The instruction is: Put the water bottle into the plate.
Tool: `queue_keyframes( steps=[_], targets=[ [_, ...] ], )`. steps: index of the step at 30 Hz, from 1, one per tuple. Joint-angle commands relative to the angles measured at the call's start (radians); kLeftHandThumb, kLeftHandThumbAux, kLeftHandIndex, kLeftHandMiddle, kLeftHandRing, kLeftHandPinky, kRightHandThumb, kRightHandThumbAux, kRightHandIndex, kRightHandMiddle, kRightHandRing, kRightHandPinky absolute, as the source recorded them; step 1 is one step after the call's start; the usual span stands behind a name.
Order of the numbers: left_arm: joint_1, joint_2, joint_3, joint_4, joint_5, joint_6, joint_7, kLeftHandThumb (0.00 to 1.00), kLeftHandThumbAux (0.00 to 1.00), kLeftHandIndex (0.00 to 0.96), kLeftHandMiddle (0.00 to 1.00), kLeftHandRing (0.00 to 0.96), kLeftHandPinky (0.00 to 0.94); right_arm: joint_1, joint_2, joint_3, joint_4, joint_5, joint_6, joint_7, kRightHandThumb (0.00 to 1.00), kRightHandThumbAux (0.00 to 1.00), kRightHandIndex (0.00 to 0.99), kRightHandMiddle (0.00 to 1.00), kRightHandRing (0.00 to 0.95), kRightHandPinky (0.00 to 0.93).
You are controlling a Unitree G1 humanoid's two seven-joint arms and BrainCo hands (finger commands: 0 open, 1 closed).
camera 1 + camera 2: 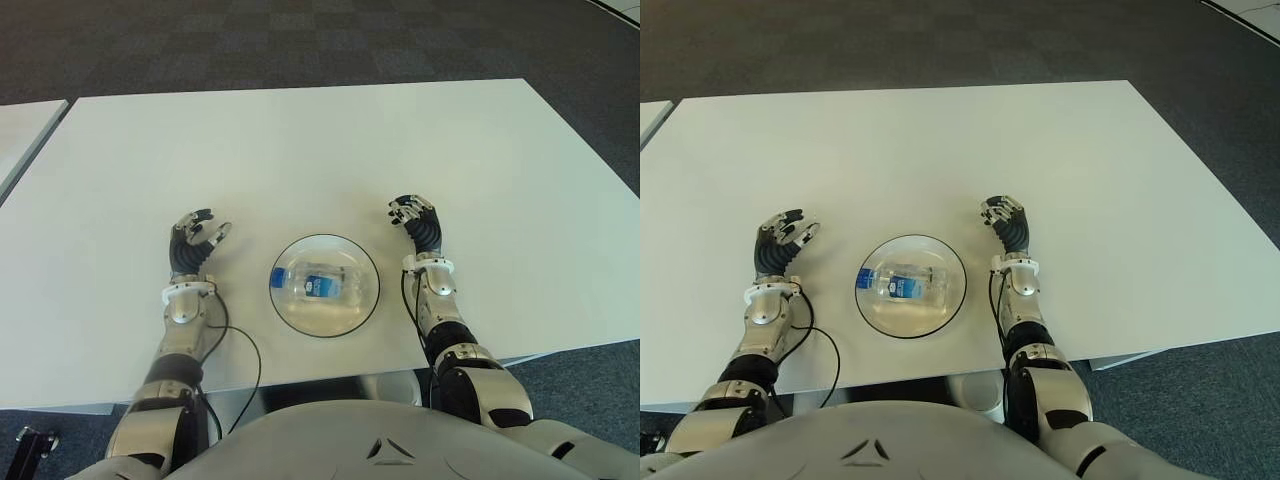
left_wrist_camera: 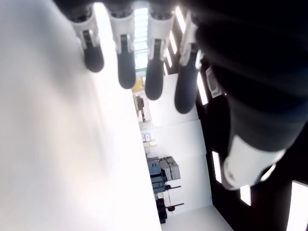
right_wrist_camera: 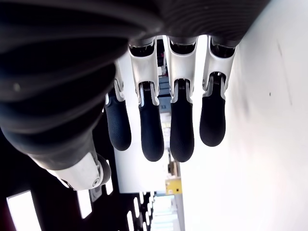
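A small clear water bottle (image 1: pixel 322 284) with a blue label lies on its side inside the glass plate (image 1: pixel 290 305), near the front edge of the white table (image 1: pixel 300 150). My left hand (image 1: pixel 196 240) shows to the left of the plate, its fingers relaxed and holding nothing. To the right of the plate is my right hand (image 1: pixel 415 220), also open and empty. In the wrist views the left hand's fingers (image 2: pixel 126 67) and the right hand's fingers (image 3: pixel 182 130) hang loosely extended with nothing between them.
Dark carpet (image 1: pixel 300 40) surrounds the table. A second white table's corner (image 1: pixel 25 125) shows at the far left. A thin black cable (image 1: pixel 245 350) loops beside my left forearm near the table's front edge.
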Motion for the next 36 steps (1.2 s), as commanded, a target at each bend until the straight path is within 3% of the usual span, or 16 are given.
queue_keyframes(
  steps=[1,15,23,36],
  targets=[
    [0.026,-0.031,0.012,0.08,-0.043,0.049,-0.078,0.703,0.717,0.43,0.522,0.511,0.483,-0.002,0.005,-0.003,0.022,0.003,-0.004,0.0,0.708,0.728,0.43,0.485,0.505,0.556],
    [0.025,-0.025,0.035,0.112,-0.089,0.016,-0.208,0.697,0.718,0.425,0.473,0.462,0.464,-0.021,0.003,-0.017,0.089,0.013,-0.057,0.025,0.706,0.731,0.43,0.494,0.518,0.566],
    [0.028,-0.025,0.041,0.111,-0.092,0.006,-0.227,0.698,0.717,0.425,0.465,0.456,0.462,-0.023,0.004,-0.023,0.107,0.01,-0.07,0.028,0.705,0.731,0.43,0.49,0.512,0.559],
    [0.06,-0.034,0.038,0.049,-0.088,-0.015,-0.25,0.7,0.717,0.425,0.458,0.453,0.462,-0.021,0.001,-0.017,0.11,-0.012,-0.034,-0.009,0.706,0.731,0.429,0.466,0.496,0.56]
  ],
)
